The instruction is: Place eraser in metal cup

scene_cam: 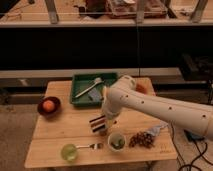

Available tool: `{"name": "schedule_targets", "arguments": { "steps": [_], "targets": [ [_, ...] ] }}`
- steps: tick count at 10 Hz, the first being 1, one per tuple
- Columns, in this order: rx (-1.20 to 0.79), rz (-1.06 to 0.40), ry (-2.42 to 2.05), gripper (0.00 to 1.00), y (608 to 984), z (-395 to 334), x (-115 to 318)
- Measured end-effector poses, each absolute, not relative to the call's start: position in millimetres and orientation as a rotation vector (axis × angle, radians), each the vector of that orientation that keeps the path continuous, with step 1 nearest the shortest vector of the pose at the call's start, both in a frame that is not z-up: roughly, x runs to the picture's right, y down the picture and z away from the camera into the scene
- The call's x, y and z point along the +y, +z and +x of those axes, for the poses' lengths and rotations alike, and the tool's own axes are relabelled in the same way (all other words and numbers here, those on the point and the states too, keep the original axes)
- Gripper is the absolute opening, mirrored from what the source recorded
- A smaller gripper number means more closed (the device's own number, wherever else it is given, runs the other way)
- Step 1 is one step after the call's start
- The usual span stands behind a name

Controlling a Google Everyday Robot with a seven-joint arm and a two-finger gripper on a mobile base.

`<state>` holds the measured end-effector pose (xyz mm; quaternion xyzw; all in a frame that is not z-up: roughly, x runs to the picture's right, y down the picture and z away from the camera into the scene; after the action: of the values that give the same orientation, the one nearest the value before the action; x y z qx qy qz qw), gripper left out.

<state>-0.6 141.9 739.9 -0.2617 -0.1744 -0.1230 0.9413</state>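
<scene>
Gripper point(103, 120) at frame centre opening by the eraser point(98, 123), metal cup hidden behind it, white cup point(116, 141) lower right, green cup point(69, 152) lower left, tray point(80, 98) above

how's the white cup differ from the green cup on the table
The white cup is opaque with green contents; the green cup is translucent. The white cup stands right of the fork, near the brown cluster; the green cup stands left of it, at the table's front. Both are upright and open-topped. The gripper is above the white cup, at the eraser.
</scene>
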Motion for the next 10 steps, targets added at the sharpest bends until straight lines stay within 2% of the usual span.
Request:
{"name": "schedule_targets", "arguments": {
  "steps": [1,3,10],
  "targets": [
    [-0.356,-0.535,-0.249,0.73,739.7,-0.3,141.9],
    [-0.358,-0.549,-0.238,0.8,739.8,2.3,143.5],
    [-0.343,-0.577,-0.246,0.8,734.8,17.9,149.7]
  ]
}}
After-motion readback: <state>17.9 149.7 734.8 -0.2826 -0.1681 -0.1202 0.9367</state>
